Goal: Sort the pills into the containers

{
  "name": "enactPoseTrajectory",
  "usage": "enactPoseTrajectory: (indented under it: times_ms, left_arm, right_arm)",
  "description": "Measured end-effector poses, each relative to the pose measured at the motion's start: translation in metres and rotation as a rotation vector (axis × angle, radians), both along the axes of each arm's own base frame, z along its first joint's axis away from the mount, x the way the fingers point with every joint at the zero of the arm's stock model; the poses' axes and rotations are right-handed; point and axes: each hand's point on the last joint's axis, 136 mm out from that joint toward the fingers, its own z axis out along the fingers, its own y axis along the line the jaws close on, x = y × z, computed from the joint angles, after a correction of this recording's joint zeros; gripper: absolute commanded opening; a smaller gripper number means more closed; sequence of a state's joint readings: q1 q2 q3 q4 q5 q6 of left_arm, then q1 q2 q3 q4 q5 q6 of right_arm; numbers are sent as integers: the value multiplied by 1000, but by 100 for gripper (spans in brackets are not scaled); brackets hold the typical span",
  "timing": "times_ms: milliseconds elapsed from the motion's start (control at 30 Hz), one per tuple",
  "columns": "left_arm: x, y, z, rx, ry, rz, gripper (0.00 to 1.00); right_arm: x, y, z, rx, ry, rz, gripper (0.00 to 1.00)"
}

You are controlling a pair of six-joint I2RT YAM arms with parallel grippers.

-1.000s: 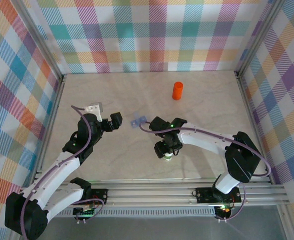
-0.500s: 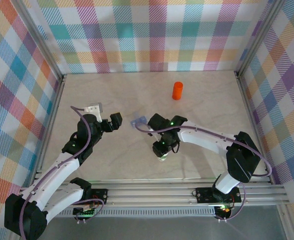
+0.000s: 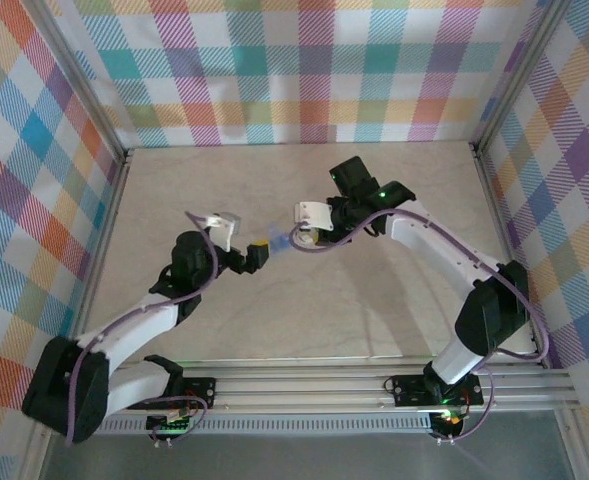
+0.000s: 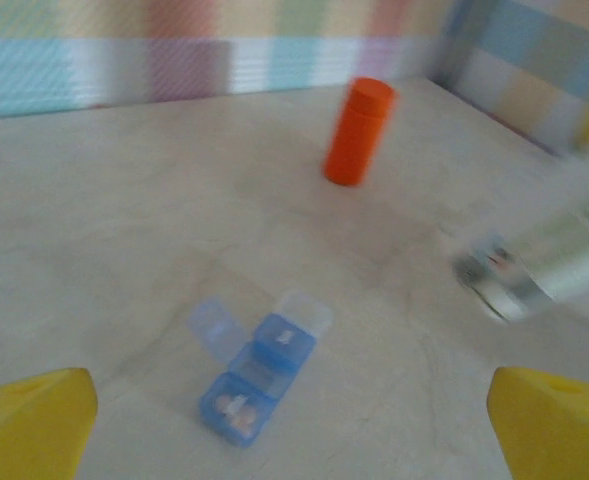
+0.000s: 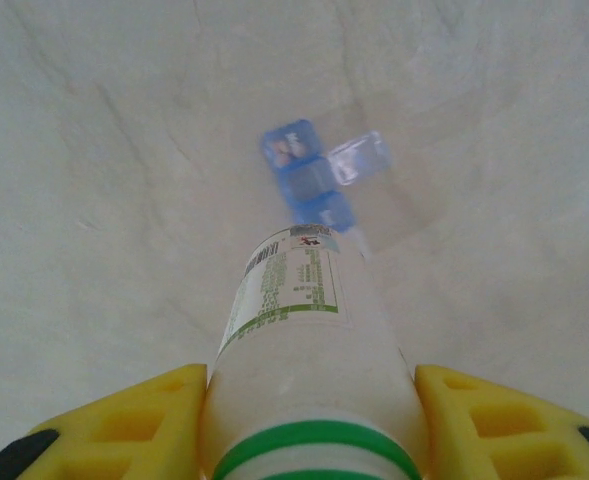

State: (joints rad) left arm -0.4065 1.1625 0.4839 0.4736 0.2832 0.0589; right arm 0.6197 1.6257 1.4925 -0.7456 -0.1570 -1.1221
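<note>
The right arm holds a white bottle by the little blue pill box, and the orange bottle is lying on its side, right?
Not quite: the orange bottle stands upright, as the left wrist view shows. The right gripper does hold the white bottle by the blue pill box.

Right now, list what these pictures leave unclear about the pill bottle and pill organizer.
Pill bottle mouth: right wrist view, faces away, hidden by its own body.
Its label: right wrist view, print too small.
Same bottle, left wrist view: motion-blurred, cut off by the right edge.
Pill organizer contents: left wrist view, blurred; pill count unreadable.
</note>
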Motion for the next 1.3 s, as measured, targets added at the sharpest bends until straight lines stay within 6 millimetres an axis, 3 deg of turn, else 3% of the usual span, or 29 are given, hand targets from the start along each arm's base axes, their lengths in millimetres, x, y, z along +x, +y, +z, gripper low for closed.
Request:
enactPoseTrajectory:
  times_ms: [133, 267, 467, 800, 1300]
  left_arm:
    - [5, -35, -16, 101, -56, -255, 100]
    - [3, -59, 1, 136, -159, -456, 94]
    - [-11, -85, 22, 211, -261, -705, 87]
    - [-55, -87, -1, 262, -163, -978, 79]
    - [-76, -91, -3, 323, -182, -1105, 67]
  right_arm:
    - [3, 11, -3, -35, -149, 161, 12]
    - [-23, 2, -7, -19, -241, 257, 10]
    - [-59, 2, 6, 24, -391, 368, 10]
    - [-78, 6, 5, 39, -518, 469, 11]
    - [-95, 23, 10, 75, -579, 589, 13]
